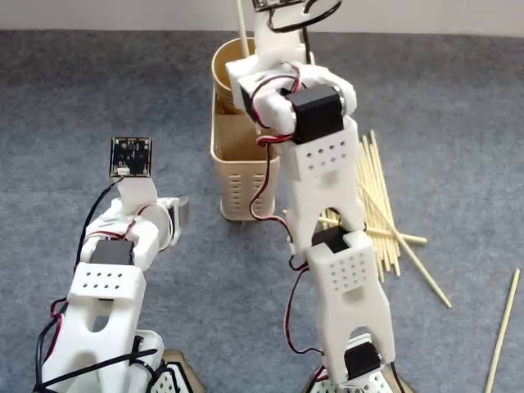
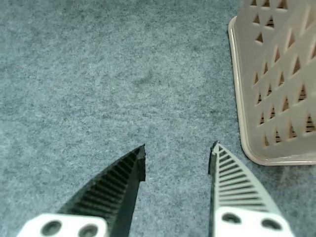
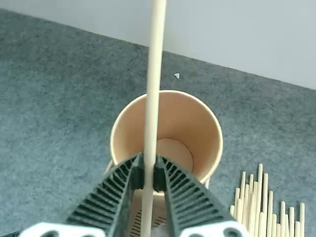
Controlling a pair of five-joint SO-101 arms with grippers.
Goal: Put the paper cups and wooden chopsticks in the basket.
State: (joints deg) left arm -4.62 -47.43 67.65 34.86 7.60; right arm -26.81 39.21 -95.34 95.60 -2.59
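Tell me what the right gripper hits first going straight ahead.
Most likely the paper cup: the right gripper, shut on a chopstick, points into its open mouth, though depth is unclear.

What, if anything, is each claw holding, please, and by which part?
The right claw pinches a wooden chopstick along its shaft, most of it jutting past the tips. The left claw is open, empty.

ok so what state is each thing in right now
left end effector, open, empty
right end effector, shut on wooden chopstick
wooden chopstick, gripped, held over the paper cup
paper cup, upright, nothing in it
basket, upright on the carpet
chopstick pile, lying loose on the carpet
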